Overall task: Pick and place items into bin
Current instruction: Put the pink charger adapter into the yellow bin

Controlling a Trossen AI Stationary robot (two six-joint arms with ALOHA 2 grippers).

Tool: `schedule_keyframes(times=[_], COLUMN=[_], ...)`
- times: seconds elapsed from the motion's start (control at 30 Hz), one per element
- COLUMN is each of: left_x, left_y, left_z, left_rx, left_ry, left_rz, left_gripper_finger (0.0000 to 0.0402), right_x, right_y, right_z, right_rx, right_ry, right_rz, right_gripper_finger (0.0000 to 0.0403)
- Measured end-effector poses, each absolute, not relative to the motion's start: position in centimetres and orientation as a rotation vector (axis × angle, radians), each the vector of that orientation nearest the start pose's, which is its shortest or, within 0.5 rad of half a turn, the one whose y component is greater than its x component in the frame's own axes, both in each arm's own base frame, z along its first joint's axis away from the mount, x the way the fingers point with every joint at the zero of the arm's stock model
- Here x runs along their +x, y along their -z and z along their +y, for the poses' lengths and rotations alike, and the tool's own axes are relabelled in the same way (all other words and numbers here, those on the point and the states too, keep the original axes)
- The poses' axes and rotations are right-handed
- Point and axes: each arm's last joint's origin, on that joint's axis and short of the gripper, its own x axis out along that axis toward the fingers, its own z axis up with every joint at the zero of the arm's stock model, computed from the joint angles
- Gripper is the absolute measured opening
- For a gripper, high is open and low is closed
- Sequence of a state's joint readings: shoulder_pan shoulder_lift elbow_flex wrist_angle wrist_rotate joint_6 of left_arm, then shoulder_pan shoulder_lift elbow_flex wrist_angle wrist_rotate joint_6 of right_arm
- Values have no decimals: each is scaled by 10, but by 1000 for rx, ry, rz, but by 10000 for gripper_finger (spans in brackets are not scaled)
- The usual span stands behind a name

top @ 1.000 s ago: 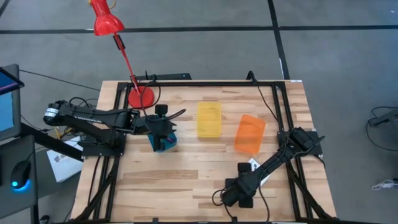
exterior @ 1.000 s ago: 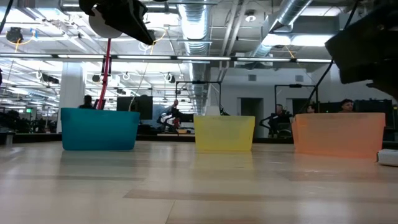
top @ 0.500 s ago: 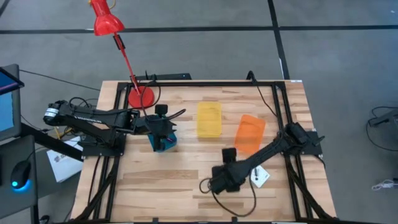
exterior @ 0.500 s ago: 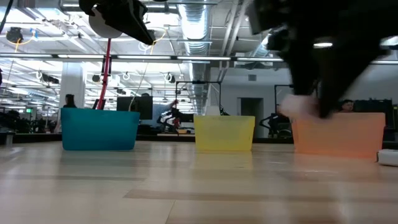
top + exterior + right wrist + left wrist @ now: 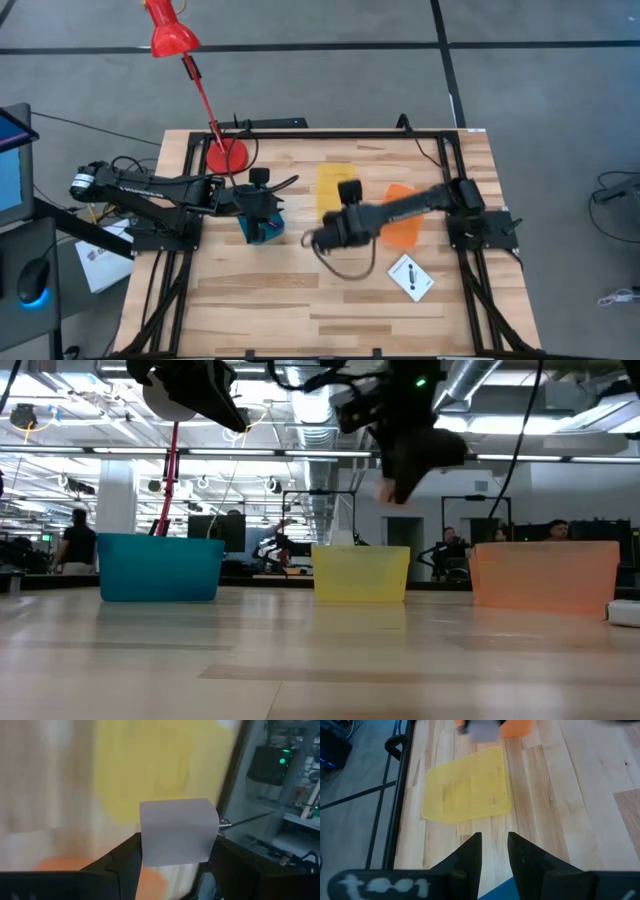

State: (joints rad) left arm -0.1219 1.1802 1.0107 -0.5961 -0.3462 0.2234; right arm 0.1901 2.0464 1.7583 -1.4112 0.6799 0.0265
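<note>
Right tool (image 5: 175,851) clamped on pale cube (image 5: 178,831), above table (image 5: 300,290) near yellow bin (image 5: 335,178); left tool (image 5: 494,851) slightly parted over blue bin (image 5: 266,230)

No legible text; white card (image 5: 411,277) bears black mark, unreadable.

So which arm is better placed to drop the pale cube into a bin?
The right arm: its gripper already holds the pale cube, raised near the yellow bin. The left gripper carries nothing, above the blue bin.
</note>
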Motion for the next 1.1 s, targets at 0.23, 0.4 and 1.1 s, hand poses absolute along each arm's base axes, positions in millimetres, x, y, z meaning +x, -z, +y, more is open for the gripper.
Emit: schedule_keyframes(times=[0.23, 0.4, 1.1], left_x=[239, 227, 197], left_y=[-299, -298, -311], left_z=[-20, -19, -28], left_rx=[263, 294, 280], left_ry=[-165, -304, -404], left_rz=[759, 819, 780], left_gripper_finger=[75, 49, 11], right_x=[400, 408, 404], right_y=[-235, -234, -190], right_z=[-9, -32, -50], right_rx=[-535, -437, -337], right_ry=[308, 250, 221], right_rz=[1487, 1430, 1404], right_gripper_finger=[206, 200, 205])
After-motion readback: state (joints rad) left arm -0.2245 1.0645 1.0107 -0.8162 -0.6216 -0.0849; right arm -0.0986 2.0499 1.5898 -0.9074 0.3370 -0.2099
